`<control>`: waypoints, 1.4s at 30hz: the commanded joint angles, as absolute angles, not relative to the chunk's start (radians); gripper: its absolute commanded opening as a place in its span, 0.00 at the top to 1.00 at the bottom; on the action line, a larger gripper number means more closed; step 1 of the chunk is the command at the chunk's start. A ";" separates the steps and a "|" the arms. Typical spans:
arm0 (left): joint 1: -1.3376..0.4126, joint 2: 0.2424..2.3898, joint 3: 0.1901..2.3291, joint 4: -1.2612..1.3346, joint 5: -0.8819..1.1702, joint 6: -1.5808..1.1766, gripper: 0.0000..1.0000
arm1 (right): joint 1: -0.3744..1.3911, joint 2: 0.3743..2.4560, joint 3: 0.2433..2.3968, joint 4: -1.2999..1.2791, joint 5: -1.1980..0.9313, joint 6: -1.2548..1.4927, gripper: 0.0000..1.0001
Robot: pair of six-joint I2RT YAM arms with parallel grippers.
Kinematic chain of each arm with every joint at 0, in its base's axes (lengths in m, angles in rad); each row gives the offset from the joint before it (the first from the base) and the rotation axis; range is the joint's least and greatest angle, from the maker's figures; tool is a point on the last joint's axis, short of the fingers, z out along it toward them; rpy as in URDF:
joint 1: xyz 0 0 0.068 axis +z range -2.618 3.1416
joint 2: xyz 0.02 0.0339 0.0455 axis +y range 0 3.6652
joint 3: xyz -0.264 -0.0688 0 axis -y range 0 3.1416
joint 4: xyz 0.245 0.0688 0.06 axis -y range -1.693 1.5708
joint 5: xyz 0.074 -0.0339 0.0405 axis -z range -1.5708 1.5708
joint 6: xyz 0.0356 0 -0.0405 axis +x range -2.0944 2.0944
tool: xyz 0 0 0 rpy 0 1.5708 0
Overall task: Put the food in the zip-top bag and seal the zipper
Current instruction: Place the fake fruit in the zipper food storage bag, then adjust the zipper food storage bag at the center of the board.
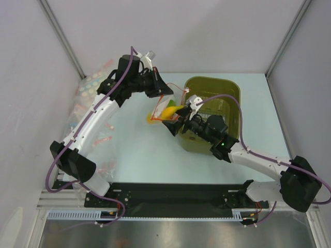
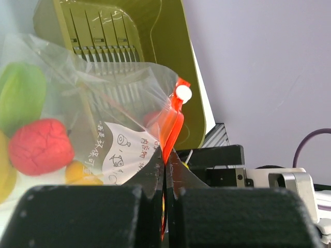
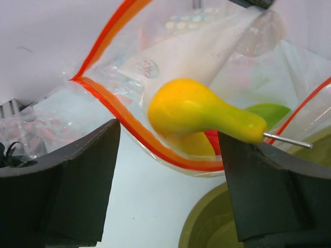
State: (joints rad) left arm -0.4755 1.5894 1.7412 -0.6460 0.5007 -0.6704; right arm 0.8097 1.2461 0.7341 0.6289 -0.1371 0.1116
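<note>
Olive-green basket point(image 1: 230, 88) right of centre on pale table point(image 1: 139, 155); spare bags point(image 1: 92, 85) (dotted, pink-stripped) along left wall.

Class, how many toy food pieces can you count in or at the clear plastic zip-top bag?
4: a yellow pear-shaped fruit at the mouth of the clear zip-top bag; deeper inside, a second yellow piece, a red piece and a green piece. Others may be hidden.

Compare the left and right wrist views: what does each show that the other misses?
Left wrist only: the left pincer shut on the orange-red zip strip of the clear plastic zip-top bag, and a white slider tab. Right wrist only: the whole yellow pear-shaped fruit at the bag's mouth. Both: the bag, a green piece, the olive-green plastic basket.
</note>
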 commanded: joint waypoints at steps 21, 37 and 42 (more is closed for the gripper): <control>-0.462 1.494 1.646 -0.643 0.407 -0.580 1.00 | 0.316 1.184 1.183 -0.338 0.033 0.405 0.27; -0.457 1.494 1.612 -0.630 0.391 -0.587 1.00 | 0.129 1.160 1.108 -0.718 0.160 0.399 0.33; -0.453 1.493 1.614 -0.621 0.406 -0.595 1.00 | 0.123 1.125 1.132 -0.660 -0.061 0.348 0.42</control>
